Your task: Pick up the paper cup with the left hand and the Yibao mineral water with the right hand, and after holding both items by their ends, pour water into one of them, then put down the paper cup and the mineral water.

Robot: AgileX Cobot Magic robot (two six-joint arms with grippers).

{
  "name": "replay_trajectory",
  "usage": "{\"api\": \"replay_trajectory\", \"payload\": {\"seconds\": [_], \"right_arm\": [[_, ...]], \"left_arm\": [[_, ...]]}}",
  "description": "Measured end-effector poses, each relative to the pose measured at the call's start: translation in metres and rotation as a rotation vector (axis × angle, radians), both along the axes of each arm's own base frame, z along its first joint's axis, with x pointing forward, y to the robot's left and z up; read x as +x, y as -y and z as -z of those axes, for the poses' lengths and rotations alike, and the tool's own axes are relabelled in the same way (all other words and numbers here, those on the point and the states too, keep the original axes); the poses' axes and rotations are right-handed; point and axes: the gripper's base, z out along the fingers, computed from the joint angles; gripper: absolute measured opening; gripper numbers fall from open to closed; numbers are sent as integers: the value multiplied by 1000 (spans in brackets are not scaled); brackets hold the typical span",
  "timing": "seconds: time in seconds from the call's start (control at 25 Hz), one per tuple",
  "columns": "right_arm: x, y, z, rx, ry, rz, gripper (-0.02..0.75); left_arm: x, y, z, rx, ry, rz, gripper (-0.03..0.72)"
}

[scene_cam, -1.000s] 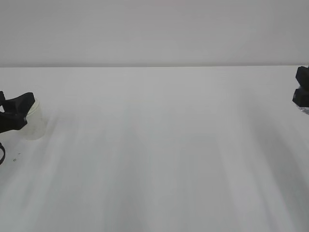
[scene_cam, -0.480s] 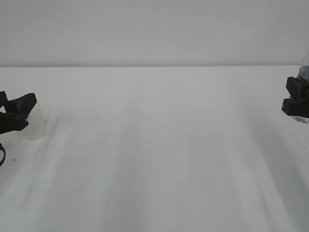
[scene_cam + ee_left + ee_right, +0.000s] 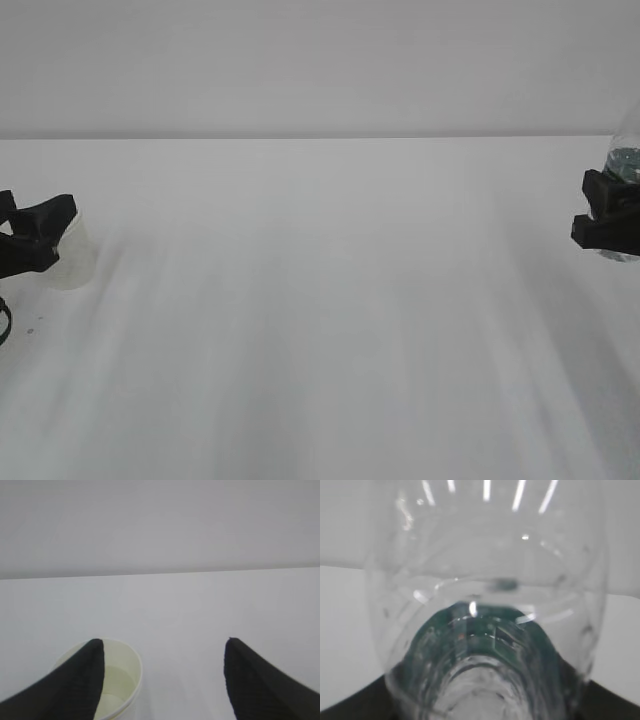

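Right wrist view, Yibao mineral water (image 3: 487,630) between right end effector (image 3: 607,220) fingers

A white table (image 3: 320,330) fills the lower part of the exterior view, with faint pale streaks running toward the camera. Behind it stands a plain grey wall (image 3: 320,60), meeting the tabletop along a straight level line; a tiny dark speck (image 3: 29,330) lies at the left

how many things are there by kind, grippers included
cups: 1, the cup
bottles: 1, the bottle
grippers: 2, the left gripper and the right gripper
total: 4
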Motion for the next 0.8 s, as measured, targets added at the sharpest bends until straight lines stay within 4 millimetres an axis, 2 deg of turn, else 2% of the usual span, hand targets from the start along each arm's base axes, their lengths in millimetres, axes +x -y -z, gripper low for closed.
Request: {"api": "replay_trajectory", "payload": {"seconds": [0.8], "right_arm": [[24,-2,14,26,3,11,407]], "left_arm": [[0,0,0,-1,-1,0,529]]}}
